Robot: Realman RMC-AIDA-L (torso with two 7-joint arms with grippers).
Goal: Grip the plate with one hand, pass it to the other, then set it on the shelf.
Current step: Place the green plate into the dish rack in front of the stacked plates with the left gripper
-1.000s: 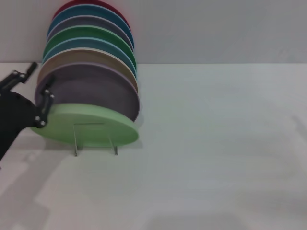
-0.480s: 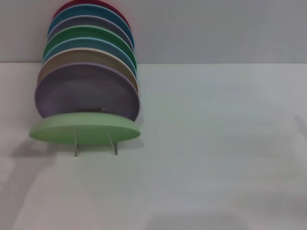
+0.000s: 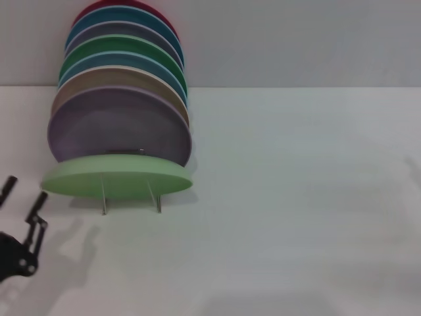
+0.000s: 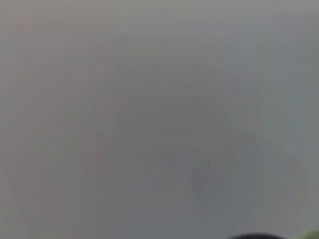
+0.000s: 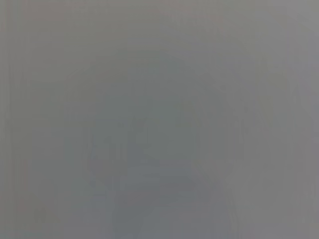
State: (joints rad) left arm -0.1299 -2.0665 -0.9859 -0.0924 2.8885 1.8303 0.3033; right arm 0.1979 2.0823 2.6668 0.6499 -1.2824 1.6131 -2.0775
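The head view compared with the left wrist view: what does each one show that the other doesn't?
Only the head view shows the pale green plate lying nearly flat on the clear shelf, the row of coloured plates standing behind it, the white table, and the left pincer, open, low at the left edge. Only the left wrist view shows nothing distinct of its own, mostly blank grey. Both share perhaps a sliver of pale green at the wrist picture's edge.

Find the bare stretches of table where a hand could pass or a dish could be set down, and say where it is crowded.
Bare table runs from the pale green plate to the right edge and along the front. Crowded: the back-left corner, with the row of plates on the clear rack, and the open left gripper just before it.
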